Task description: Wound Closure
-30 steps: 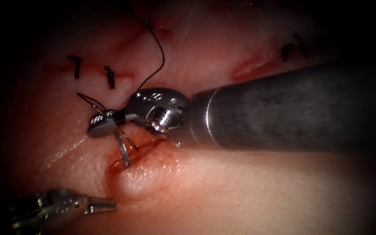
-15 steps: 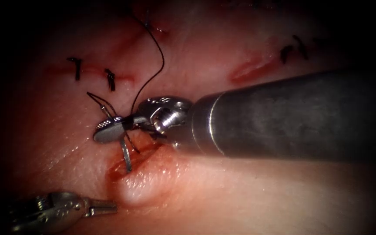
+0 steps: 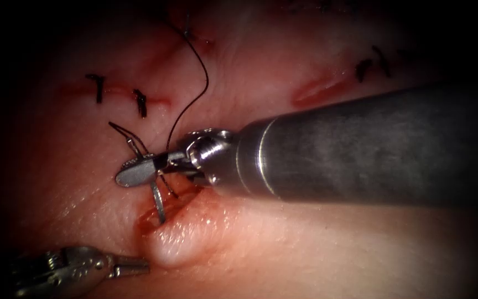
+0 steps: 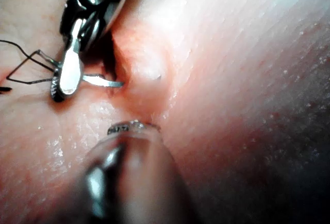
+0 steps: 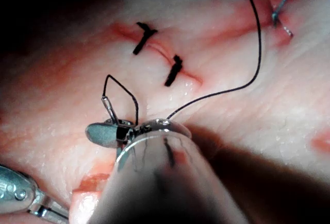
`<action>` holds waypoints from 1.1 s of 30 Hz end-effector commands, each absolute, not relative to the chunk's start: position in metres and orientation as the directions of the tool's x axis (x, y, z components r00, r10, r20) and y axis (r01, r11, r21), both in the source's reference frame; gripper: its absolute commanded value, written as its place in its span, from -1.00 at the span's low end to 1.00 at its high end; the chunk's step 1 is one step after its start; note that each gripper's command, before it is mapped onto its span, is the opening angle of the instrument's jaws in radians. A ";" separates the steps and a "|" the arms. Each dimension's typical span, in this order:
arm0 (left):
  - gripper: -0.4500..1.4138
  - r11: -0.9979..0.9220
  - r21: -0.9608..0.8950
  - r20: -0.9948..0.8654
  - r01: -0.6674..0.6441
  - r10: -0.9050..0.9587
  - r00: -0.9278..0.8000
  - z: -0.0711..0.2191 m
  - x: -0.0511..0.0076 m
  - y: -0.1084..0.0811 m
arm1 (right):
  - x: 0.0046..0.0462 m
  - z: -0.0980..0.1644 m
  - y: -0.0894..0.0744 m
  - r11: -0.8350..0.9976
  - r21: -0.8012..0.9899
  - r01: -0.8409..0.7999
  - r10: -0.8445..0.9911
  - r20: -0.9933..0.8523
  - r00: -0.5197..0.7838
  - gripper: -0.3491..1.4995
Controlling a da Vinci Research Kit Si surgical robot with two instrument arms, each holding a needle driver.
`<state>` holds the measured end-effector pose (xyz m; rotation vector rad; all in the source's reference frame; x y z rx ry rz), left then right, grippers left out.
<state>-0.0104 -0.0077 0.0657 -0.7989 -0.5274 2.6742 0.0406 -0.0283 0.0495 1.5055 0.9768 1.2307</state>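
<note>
Since 1 s ago the right tool [image 3: 136, 173] has rolled and dropped slightly, so the needle [image 3: 157, 202] sits deeper at the cut [image 3: 164, 213]. Jaws clamped on needle near its swaged end; tip points down across the cut into its lower lip, entering the tissue [image 3: 316, 243]. Thread [image 3: 197, 83] runs from the needle's tail up and away over the tissue, past two finished stitches [image 3: 118, 95] on the left. Left tool [image 3: 131, 268] waits low-left of the cut, well apart, holding nothing, jaws together. Step in hand, by my read: driving the bite. Next needs wrist rotation along the curve, w/ left tool ready at the exit side.
</note>
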 end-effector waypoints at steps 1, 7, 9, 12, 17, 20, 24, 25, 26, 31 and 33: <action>-0.75 -0.888 -0.425 -0.464 -0.176 0.381 -0.800 0.066 -0.0110 -0.008 | 0.0418 0.050 -0.028 -0.281 0.960 0.018 0.945 0.273 0.182 -1.00; -0.75 -0.888 -0.425 -0.464 -0.175 0.380 -0.800 0.066 -0.0109 -0.008 | 0.0418 0.049 -0.029 -0.395 0.918 -0.044 0.895 0.395 0.205 -1.00; -0.75 -0.888 -0.425 -0.464 -0.175 0.380 -0.800 0.066 -0.0108 -0.008 | 0.0418 0.049 -0.029 -0.420 0.906 -0.054 0.882 0.422 0.212 -1.00; -0.75 -0.888 -0.425 -0.464 -0.174 0.379 -0.800 0.066 -0.0108 -0.008 | 0.0418 0.049 -0.030 -0.435 0.898 -0.062 0.872 0.437 0.221 -1.00; -0.75 -0.888 -0.425 -0.464 -0.174 0.379 -0.800 0.066 -0.0108 -0.008 | 0.0421 0.048 -0.030 -0.469 0.882 -0.046 0.854 0.466 0.229 -1.00; -0.75 -0.888 -0.425 -0.464 -0.174 0.379 -0.800 0.066 -0.0108 -0.008 | 0.0424 0.048 -0.031 -0.478 0.878 -0.030 0.851 0.471 0.232 -1.00; -0.75 -0.888 -0.425 -0.464 -0.174 0.379 -0.800 0.066 -0.0108 -0.008 | 0.0427 0.047 -0.031 -0.487 0.873 -0.026 0.846 0.479 0.236 -1.00; -0.75 -0.888 -0.425 -0.464 -0.174 0.379 -0.800 0.066 -0.0108 -0.008 | 0.0428 0.047 -0.031 -0.493 0.869 -0.023 0.842 0.484 0.238 -1.00; -0.75 -0.888 -0.425 -0.464 -0.174 0.379 -0.800 0.066 -0.0108 -0.008 | 0.0429 0.047 -0.031 -0.494 0.869 -0.023 0.841 0.485 0.239 -1.00; -0.75 -0.888 -0.425 -0.464 -0.174 0.379 -0.800 0.066 -0.0107 -0.008 | 0.0431 0.046 -0.032 -0.525 0.851 -0.026 0.821 0.514 0.249 -1.00; -0.75 -0.888 -0.425 -0.465 -0.174 0.379 -0.800 0.066 -0.0107 -0.008 | 0.0432 0.046 -0.032 -0.539 0.842 -0.030 0.811 0.528 0.251 -1.00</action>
